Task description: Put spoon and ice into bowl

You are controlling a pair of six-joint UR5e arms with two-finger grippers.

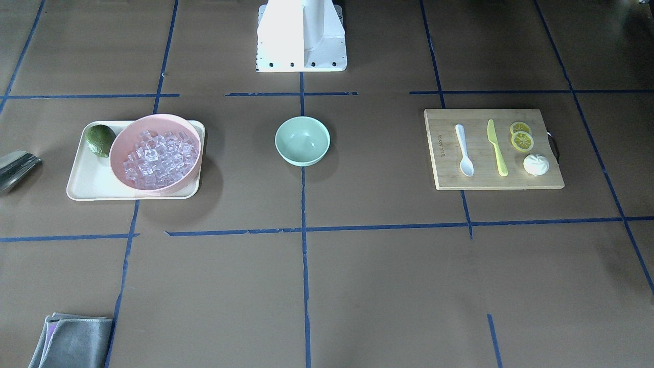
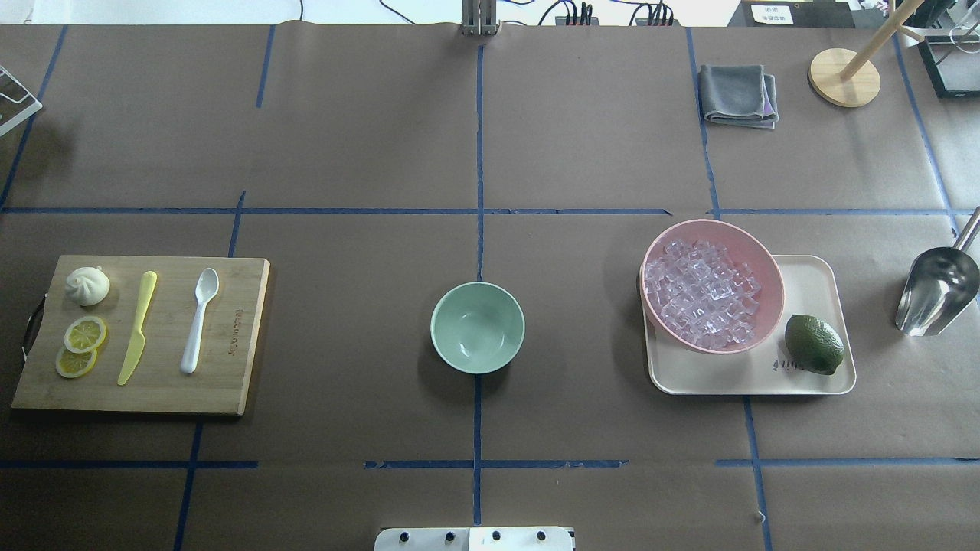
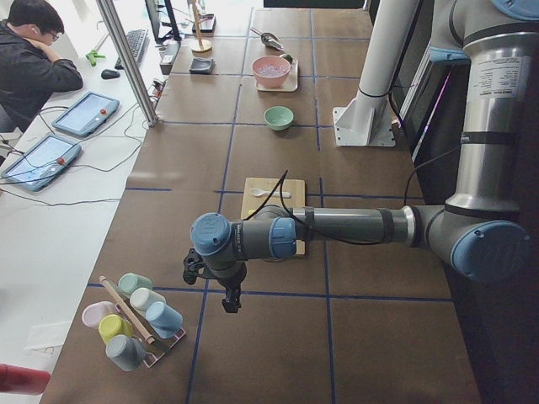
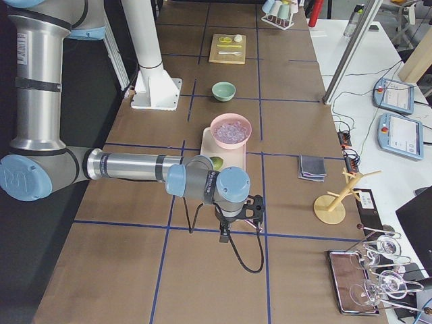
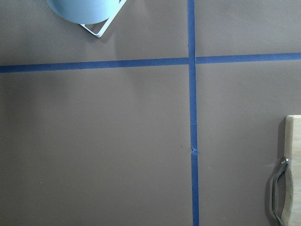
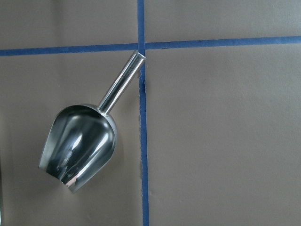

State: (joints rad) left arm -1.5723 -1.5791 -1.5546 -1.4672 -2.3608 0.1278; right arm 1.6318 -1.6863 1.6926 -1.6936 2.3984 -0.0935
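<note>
Front-facing view: a brown counter [image 1: 357, 286] is crossed by blue tape lines [image 1: 305, 286]. The mint-green bowl [image 1: 302, 162] stands empty at the middle. On the robot's left side, a wooden cutting board [image 1: 444, 176] carries the spoon [image 1: 464, 151], which lies flat with its scoop toward the camera. Beside it are a yellow-green knife [image 1: 496, 148], two lemon slices [image 1: 521, 137] and a white bun [image 1: 536, 164]. On the robot's right side, the ice [image 1: 158, 158], a heap of clear cubes, fills a pink bowl [image 1: 120, 148] on a cream tray [image 1: 92, 190]. A dark green lime [image 1: 100, 139] sits just beside the pink bowl.

Overhead view: the same layout, seen from behind the robot. A metal scoop [image 2: 935, 295] lies past the tray at the right edge, and a folded grey cloth [image 2: 739, 94] lies on the far side.

Left side view: the near arm holds the left claw [image 3: 229, 301] pointing down over bare counter. It is near a rack of cups [image 3: 135, 324] and just past the end of the cutting board. Its fingers are apart.

Right side view: the near arm holds the right claw [image 4: 225, 236] pointing down beyond the tray's end. Its fingers are apart too.

Left wrist view: crossing tape lines, with the cutting board's corner and metal handle at the right edge.

Right wrist view: the scoop lies on the counter directly below.
</note>
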